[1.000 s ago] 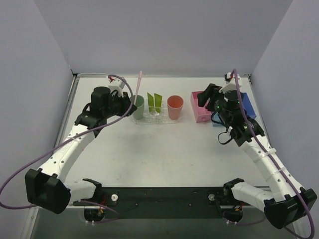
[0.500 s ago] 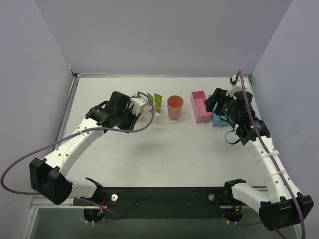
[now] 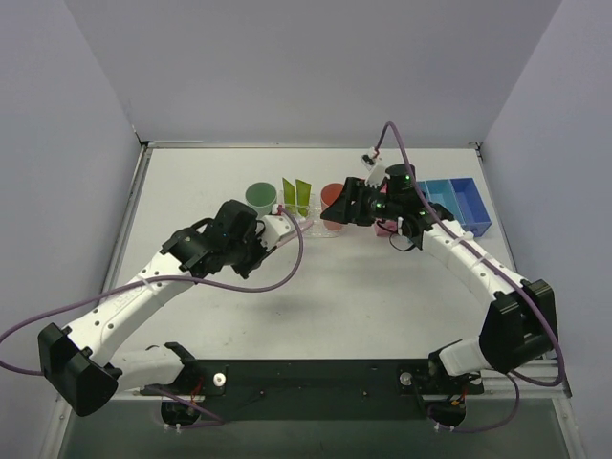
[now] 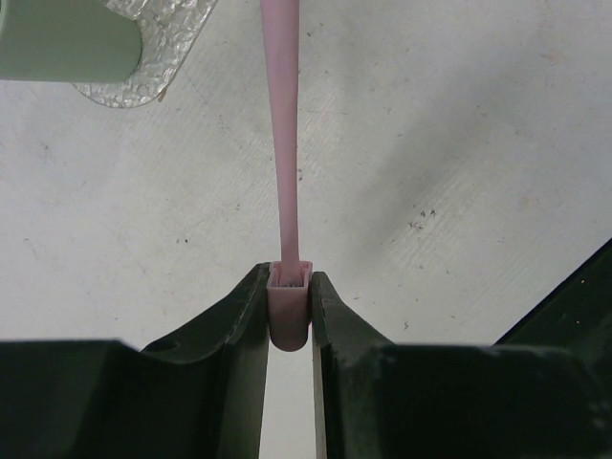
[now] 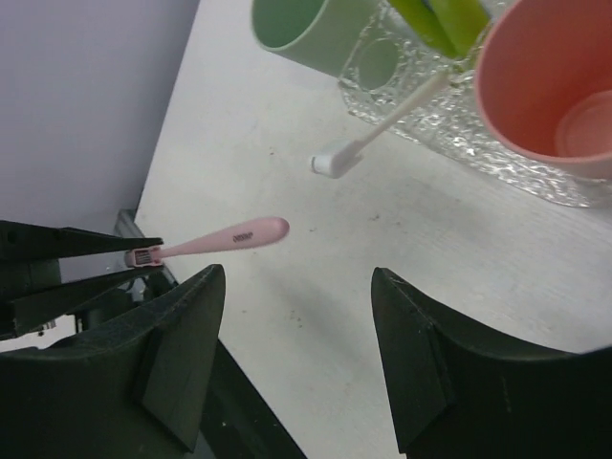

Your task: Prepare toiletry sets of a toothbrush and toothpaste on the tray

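L gripper [image 4: 290, 316] clenched on pink toothbrush [image 4: 283, 143] by one end. It has pulled back from green cup [image 3: 260, 198]; brush now over table, just off tray [image 3: 287, 230]. R gripper [image 5: 295, 287], released and empty, swung from blue bin [image 3: 457, 201] toward salmon cup [image 3: 335, 201]. Brush not yet placed.

The tray [image 5: 459, 143] is clear, glossy plastic with a bumpy, pebbled surface. On it, the green cup [image 5: 316, 29] looks like smooth matt plastic, the salmon cup [image 5: 535, 105] like smooth plastic with a soft sheen, and the lime-green tubes [image 5: 435, 19] are glossy. Near the tray, the toothbrush [image 4: 282, 143] is smooth pale pink plastic, satin rather than shiny. The table [image 4: 459, 143] under the tray is matt white, finely scratched and speckled. The fingers [image 4: 239, 335] of the left gripper [image 4: 289, 287] are dark, matt, faintly grainy plastic.
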`<state>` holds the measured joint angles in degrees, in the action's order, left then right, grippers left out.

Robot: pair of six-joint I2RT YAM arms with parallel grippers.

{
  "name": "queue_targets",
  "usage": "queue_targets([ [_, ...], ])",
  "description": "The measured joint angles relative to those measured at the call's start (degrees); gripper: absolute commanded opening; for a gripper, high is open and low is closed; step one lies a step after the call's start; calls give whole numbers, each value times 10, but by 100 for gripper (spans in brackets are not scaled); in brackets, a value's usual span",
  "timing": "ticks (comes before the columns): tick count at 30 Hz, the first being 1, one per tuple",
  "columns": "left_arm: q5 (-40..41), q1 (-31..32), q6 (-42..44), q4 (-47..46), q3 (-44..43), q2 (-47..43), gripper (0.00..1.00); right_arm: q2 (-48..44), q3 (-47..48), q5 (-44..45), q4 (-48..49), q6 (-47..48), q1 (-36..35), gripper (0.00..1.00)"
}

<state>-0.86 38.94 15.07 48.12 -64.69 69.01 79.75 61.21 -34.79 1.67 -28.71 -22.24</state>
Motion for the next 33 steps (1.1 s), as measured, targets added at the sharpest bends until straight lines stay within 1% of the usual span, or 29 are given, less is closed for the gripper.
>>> queue_targets([
  [3,0,10,7,-6,10,-20,0,24,0,-42,39,-34,-11,56],
  [7,2,15,14,-20,16,-38,0,41,0,-80,75,-70,-10,49],
  [9,2,18,18,-26,18,-45,0,45,1,-93,85,-79,-11,49],
  [11,2,20,21,-27,20,-49,0,45,3,-101,84,-84,-11,47],
  [12,2,21,21,-29,21,-51,0,45,5,-104,84,-85,-12,45],
  [23,2,27,24,-43,26,-72,0,73,27,-130,84,-89,-30,40],
  [29,2,27,24,-47,32,-82,0,84,28,-140,89,-101,-34,33],
  [33,2,28,24,-48,33,-82,0,84,28,-148,106,-115,-34,32],
])
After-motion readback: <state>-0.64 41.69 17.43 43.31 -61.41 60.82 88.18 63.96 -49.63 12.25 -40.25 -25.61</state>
